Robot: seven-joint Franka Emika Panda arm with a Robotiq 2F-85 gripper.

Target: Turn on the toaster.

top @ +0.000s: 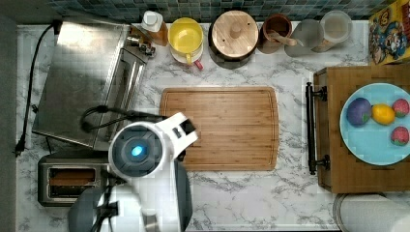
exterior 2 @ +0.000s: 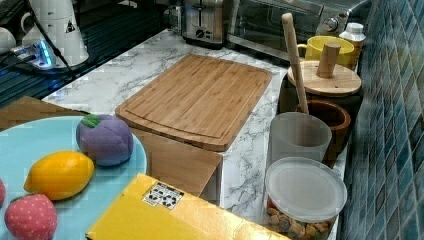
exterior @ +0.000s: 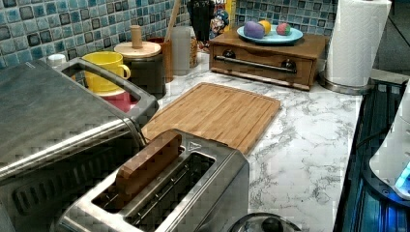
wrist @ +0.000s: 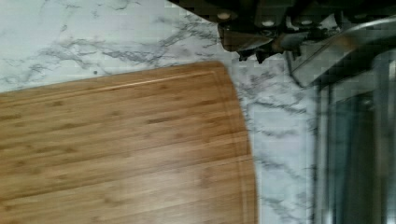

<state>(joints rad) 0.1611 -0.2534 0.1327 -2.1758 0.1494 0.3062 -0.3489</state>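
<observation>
I can't read a single word or number here. The yellow cereal box (exterior 2: 165,215), at the bench's corner beside the wooden tray (top: 362,164), carries a white sticker with a black QR-style code in the right view; in the top view its face (top: 389,31) shows cartoon figures and lettering too blurred for me to make out. The robot's white base (exterior 2: 57,30) bears a small triangular warning sign. The toaster (exterior: 193,183) has a small triangle mark on its top.

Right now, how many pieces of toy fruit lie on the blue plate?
4: purple plum, yellow lemon beside it, one strawberry toward the backsplash, another strawberry nearer the counter's front.
</observation>
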